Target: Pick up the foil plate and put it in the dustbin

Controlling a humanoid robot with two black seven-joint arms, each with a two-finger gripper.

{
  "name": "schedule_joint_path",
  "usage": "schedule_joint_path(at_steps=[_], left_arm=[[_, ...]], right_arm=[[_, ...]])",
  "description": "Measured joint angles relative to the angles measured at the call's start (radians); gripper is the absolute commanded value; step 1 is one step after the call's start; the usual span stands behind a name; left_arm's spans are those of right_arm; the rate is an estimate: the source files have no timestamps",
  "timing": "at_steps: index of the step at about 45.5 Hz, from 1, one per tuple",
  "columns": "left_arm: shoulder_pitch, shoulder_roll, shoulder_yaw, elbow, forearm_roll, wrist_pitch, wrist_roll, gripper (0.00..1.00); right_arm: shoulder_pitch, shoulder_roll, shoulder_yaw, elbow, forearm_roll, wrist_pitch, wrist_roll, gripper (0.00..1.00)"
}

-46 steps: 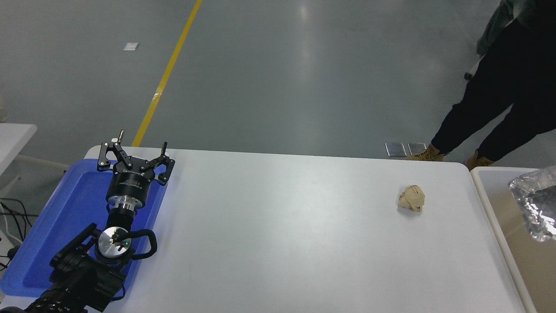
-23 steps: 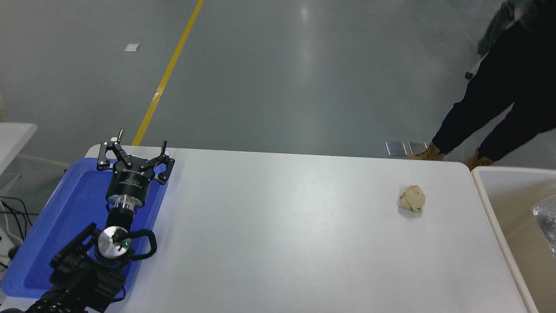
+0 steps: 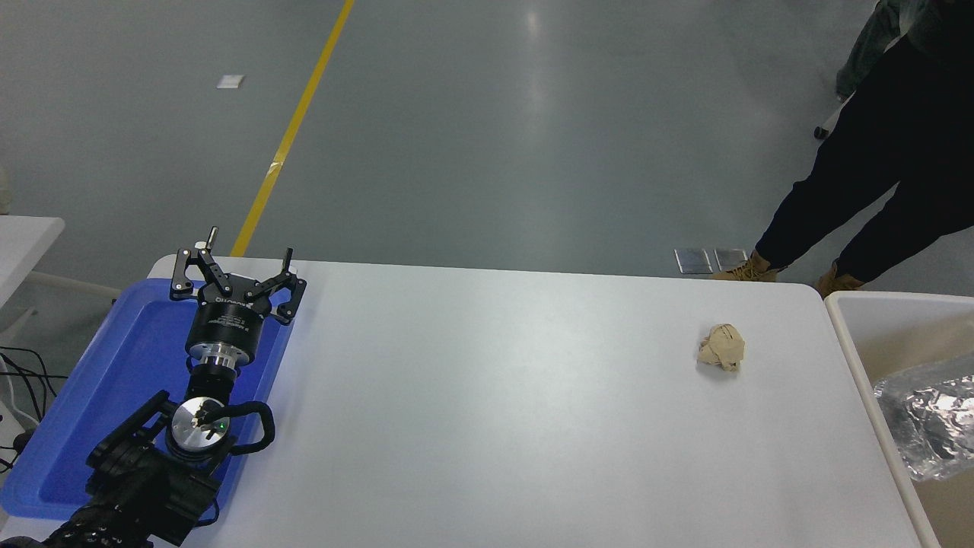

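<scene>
I'm seeing the left gripper (image 3: 234, 268) sitting parked at the lower left, fingers spread wide, holding nothing. It's hovering over the far end of the blue tray (image 3: 114, 396), which is lying along the left edge of the desk (image 3: 487, 426). The right gripper isn't showing up in my view at all.

Moving right across the desk, I'm getting one small crumpled beige paper ball (image 3: 721, 347) lying near the far right corner, well apart from everything else.

The foil plate (image 3: 928, 422) is showing at the right edge of the picture, inside the dustbin (image 3: 852, 342). It's looking crinkled and shiny silver, catching bright glints across its creased surface, with a crumpled edge running along its near-left side. It's sitting tilted and partly cut off by the picture edge, so I can't tell its full outline. It's lying against the beige interior, just beside the left wall of the dustbin. I can't tell whether it's resting on the bottom or being held up from outside the picture.

The dustbin is standing just beside the right end of the desk, off-white with a thick rounded rim.

A person in dark trousers and tan boots (image 3: 875, 167) is standing on the floor beyond the far right corner.
</scene>
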Motion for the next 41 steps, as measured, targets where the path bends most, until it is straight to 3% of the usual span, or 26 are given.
schedule_joint_path(at_steps=[2, 3, 5, 6, 41], left_arm=[[0.0, 0.0, 0.0, 0.0, 0.0, 0.0, 0.0, 1.0], [0.0, 0.0, 0.0, 0.0, 0.0, 0.0, 0.0, 1.0], [0.0, 0.0, 0.0, 0.0, 0.0, 0.0, 0.0, 1.0], [0.0, 0.0, 0.0, 0.0, 0.0, 0.0, 0.0, 1.0], [0.0, 0.0, 0.0, 0.0, 0.0, 0.001, 0.0, 1.0]], right_arm=[[-0.005, 0.004, 0.0, -0.004, 0.006, -0.004, -0.002, 0.61], [-0.007, 0.006, 0.0, -0.005, 0.008, -0.005, -0.002, 0.76], [-0.01, 0.008, 0.001, -0.008, 0.014, -0.007, -0.003, 0.89], [-0.011, 0.01, 0.003, -0.009, 0.017, -0.008, -0.004, 1.0], [0.065, 0.094, 0.072, 0.001, 0.121, 0.038, 0.005, 1.0]])
